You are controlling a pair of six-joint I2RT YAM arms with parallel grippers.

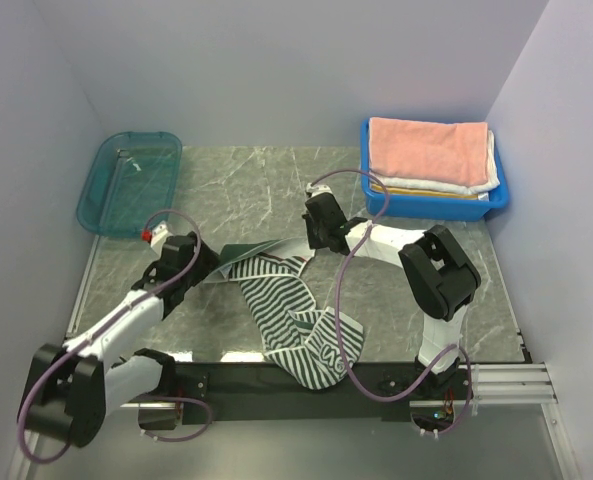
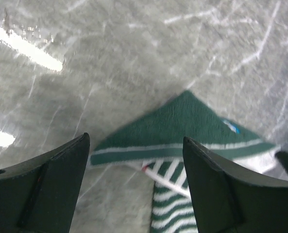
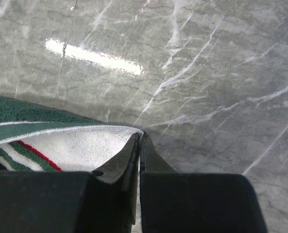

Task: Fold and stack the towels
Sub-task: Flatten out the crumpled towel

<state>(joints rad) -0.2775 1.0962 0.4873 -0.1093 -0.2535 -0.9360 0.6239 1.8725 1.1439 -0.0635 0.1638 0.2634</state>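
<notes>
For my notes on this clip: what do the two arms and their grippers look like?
Both arms, left arm and right arm, have white links between bulky black joints. A thin mauve cable loops loosely along each. The left gripper and right gripper carry plain matte black, wedge-shaped fingers. A small red part sits by the left wrist.

Grey-green marbled desk (image 1: 246, 190), glossy, with ceiling light reflected in streaks. Far left corner: teal see-through tray (image 1: 98, 205). Far right corner: blue bin (image 1: 431, 207). Middle to near edge: striped towel (image 1: 281, 300), dark green and white, twisted and crumpled. Its solid green band end is held by a corner in the right gripper near the desk's middle; the other end is bunched over the near edge.
</notes>
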